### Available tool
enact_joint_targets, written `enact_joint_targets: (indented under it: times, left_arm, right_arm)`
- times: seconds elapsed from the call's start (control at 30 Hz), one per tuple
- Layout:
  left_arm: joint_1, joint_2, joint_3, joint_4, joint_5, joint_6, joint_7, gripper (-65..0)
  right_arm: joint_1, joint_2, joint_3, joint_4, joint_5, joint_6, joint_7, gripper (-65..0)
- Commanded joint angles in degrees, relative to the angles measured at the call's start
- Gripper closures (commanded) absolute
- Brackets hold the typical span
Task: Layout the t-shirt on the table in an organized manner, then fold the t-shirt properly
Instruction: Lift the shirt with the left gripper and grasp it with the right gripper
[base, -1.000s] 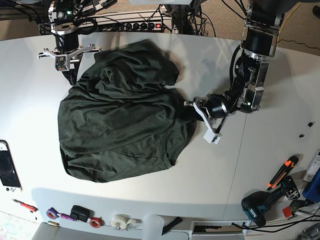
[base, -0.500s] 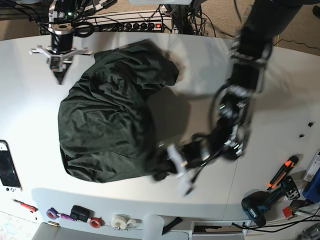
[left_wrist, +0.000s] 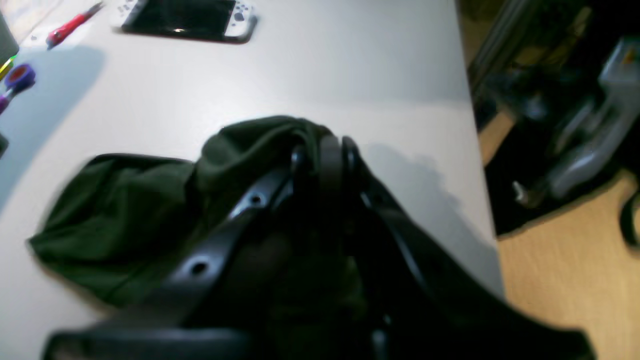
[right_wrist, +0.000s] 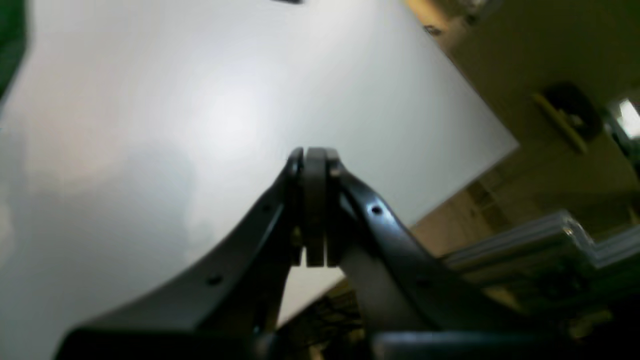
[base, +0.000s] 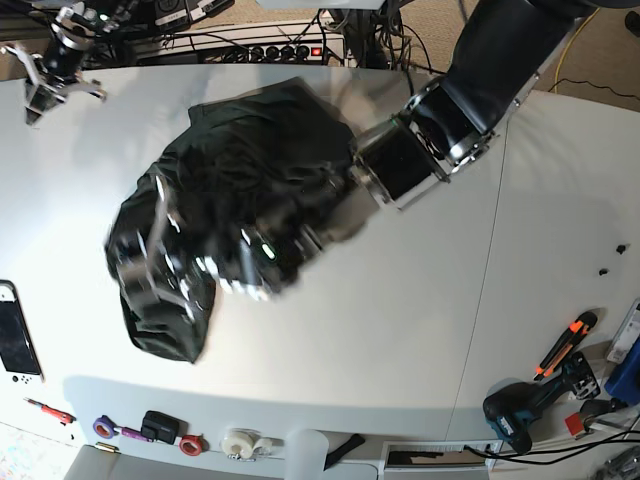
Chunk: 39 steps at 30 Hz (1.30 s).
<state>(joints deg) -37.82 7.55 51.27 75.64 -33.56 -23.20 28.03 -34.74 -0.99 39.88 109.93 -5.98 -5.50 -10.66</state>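
Pincer, left (left_wrist: 320, 150), clamped on t-shirt (left_wrist: 115, 225); right pincer (right_wrist: 314, 160) closed, empty.

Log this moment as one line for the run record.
left gripper: shut on t-shirt, sweeping across | right gripper: shut, empty, above table | t-shirt: bunched, not laid out

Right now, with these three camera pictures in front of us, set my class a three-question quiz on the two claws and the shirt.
1. True or false: the left claw is closed on the t-shirt.
2. What lies under the right claw?
A. green cloth
B. bare table
C. a drill
3. Fill in: beyond the shirt in the left wrist view lies a handheld game ____.

Key: 1 true; 2 B; 3 console.
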Motion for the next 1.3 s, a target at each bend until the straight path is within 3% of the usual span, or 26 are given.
enact_joint_targets:
  times: [0.0,0.07,0.1,0.17,0.2,0.27,0.33,0.37,0.5,0.6,0.63,0.73,0.77,0.83,0.9,1.03,1.27]
  left_arm:
    - [-1.6,1.4,1.5,0.9,0.4,0.7,-3.7,0.0]
    - [-0.9,1.4,4.5,0.9,3.7,0.9,-7.6,0.0]
    - [-0.4,1.4,5.6,0.9,4.9,1.0,-8.8,-5.0]
    - [0.1,1.4,7.0,0.9,4.7,2.0,-9.9,-32.1]
    - [0.4,1.4,7.3,0.9,4.0,3.3,-10.1,-42.7]
    - [1.0,1.4,7.3,1.3,3.1,8.9,-8.9,-51.4]
    - [1.4,1.4,6.4,2.1,4.6,16.3,-5.3,-51.3]
    - [1.5,1.4,5.4,2.4,5.4,17.8,-3.9,-51.2]
    - [1.5,1.4,-1.6,4.0,5.7,16.9,3.5,-49.0]
    - [1.5,1.4,-8.2,4.5,2.1,13.7,8.7,-46.5]
    - [1.5,1.4,-10.2,4.5,0.6,12.6,10.1,-46.5]
    - [1.5,0.6,-14.6,4.5,-2.6,8.8,12.6,-46.5]
    - [1.6,0.0,-15.5,4.5,-3.2,8.2,13.1,-46.5]
    - [1.8,-1.6,-16.2,4.5,-3.3,7.8,13.4,-46.5]
    - [1.9,-3.2,-16.2,4.5,-3.4,7.8,13.4,-46.5]
    - [2.0,-5.9,-16.2,4.5,-4.0,7.0,13.5,-46.5]
    - [2.0,-6.9,-16.2,4.5,-4.2,6.6,13.7,-46.5]
  right_arm:
    - [-0.3,0.9,2.0,1.0,0.7,-0.5,1.6,0.0]
    - [-0.3,0.9,4.3,1.0,3.6,1.9,1.7,0.0]
    - [-0.3,0.8,5.1,1.0,4.7,3.7,1.7,0.0]
    - [-0.3,0.8,5.5,1.0,5.6,6.9,1.7,0.0]
    - [-0.3,0.8,5.5,1.0,5.6,8.4,1.7,0.0]
    - [-0.3,0.8,5.5,1.0,5.8,11.9,1.9,0.0]
    - [-0.3,0.8,5.5,1.0,7.6,14.4,2.1,0.0]
    - [-0.3,0.6,5.5,1.0,8.6,15.1,2.1,0.0]
    - [-0.3,0.5,5.5,1.0,14.9,17.6,1.4,0.0]
    - [0.1,0.5,5.5,1.0,19.2,25.6,-3.3,0.0]
    - [0.7,0.1,5.5,1.0,21.0,26.6,-5.6,-4.8]
    - [2.6,-1.2,5.5,1.0,30.1,25.5,-12.1,-29.0]
    - [3.4,-1.9,5.5,1.0,33.2,23.8,-13.5,-31.5]
    - [5.0,-3.3,5.5,1.0,37.3,19.0,-15.1,-31.6]
    - [6.5,-4.3,5.5,1.0,39.1,16.6,-16.7,-31.6]
    - [9.7,-5.2,5.2,0.8,40.1,16.5,-21.1,-31.6]
    - [13.0,-5.2,1.3,-4.9,40.1,15.5,-21.1,-31.6]
